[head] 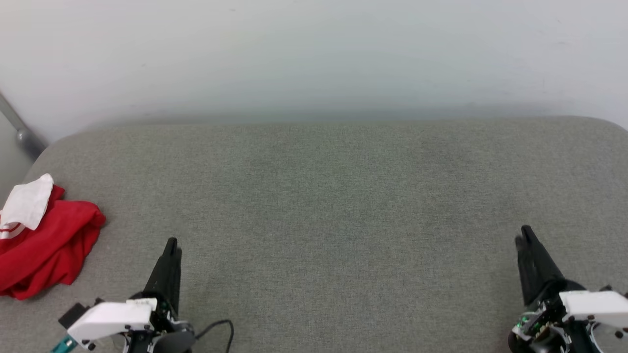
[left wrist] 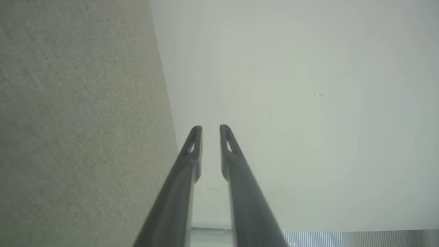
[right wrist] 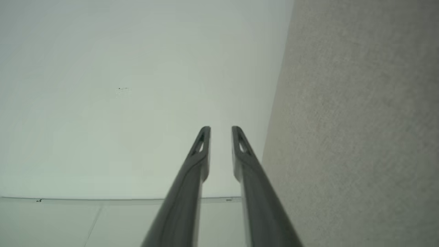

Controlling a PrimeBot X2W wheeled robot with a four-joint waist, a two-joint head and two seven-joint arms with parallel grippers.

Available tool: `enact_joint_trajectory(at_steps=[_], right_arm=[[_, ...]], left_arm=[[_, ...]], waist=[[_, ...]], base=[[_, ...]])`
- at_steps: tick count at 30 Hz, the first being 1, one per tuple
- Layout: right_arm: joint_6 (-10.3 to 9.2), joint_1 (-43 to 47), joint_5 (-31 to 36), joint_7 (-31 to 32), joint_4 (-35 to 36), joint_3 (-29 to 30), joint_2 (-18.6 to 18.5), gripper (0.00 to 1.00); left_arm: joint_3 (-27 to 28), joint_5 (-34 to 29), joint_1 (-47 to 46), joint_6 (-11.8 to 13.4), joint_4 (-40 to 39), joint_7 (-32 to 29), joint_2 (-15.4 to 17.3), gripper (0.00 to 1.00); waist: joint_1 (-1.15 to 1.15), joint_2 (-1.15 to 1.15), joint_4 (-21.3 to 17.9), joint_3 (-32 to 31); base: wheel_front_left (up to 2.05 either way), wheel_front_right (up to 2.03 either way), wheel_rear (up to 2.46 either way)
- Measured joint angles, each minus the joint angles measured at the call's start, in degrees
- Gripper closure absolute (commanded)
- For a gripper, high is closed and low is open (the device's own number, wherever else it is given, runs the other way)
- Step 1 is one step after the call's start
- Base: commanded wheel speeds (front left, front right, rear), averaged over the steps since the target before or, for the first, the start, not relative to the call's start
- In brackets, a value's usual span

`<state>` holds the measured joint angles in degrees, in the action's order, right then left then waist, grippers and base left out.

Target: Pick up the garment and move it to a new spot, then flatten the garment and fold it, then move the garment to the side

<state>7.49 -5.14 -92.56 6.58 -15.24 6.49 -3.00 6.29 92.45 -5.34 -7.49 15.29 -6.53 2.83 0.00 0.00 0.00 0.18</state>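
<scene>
Grippers are shown at the two lower corners of the head view, over a wide grey fabric surface (head: 324,206). The left gripper (head: 171,242) is placed at the lower left, with its dark fingers pointed up the view. In its wrist view the two fingertips (left wrist: 195,132) are parted by a narrow gap, and nothing is caught between them. The right gripper (head: 526,231) is placed at the lower right, well apart from the left. Its fingers (right wrist: 204,133) are likewise held slightly apart and empty. A red shirt (head: 54,245) is bunched in a heap at the far left edge of the surface, with a white sleeve (head: 27,203) folded on top. The heap is near the left gripper but is not touched by it. A pale wall (head: 314,49) is seen behind the surface.
</scene>
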Motion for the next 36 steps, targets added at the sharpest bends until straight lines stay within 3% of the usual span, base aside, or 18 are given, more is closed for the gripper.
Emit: enact_joint_trajectory(at_steps=[9,17,26,36], right_arm=[[0.0,1.71,3.05,-2.05,-0.75,-0.12,0.02,0.0],[0.0,2.07,10.37,-3.96,1.42,0.13,0.04,0.0],[0.0,3.27,24.04,-6.39,5.65,-0.49,0.05,0.0],[0.0,4.47,35.44,-8.31,8.32,-1.74,0.07,0.0]], left_arm=[[-0.21,-2.45,1.62,0.05,-0.76,2.03,-0.13,0.0],[-0.35,-10.34,1.69,2.9,-3.81,3.83,-0.12,0.0],[-3.24,-24.23,2.78,7.6,-7.1,6.34,-0.11,0.0],[-5.78,-36.6,3.39,10.6,-8.2,8.32,0.11,0.0]], waist=[[0.0,0.0,0.03,0.02],[0.0,0.0,0.13,0.07],[0.0,0.0,0.32,0.16],[0.0,0.0,0.41,0.17]], base=[[0.0,0.0,0.0],[0.0,0.0,0.0],[0.0,0.0,0.0],[0.0,0.0,0.0]])
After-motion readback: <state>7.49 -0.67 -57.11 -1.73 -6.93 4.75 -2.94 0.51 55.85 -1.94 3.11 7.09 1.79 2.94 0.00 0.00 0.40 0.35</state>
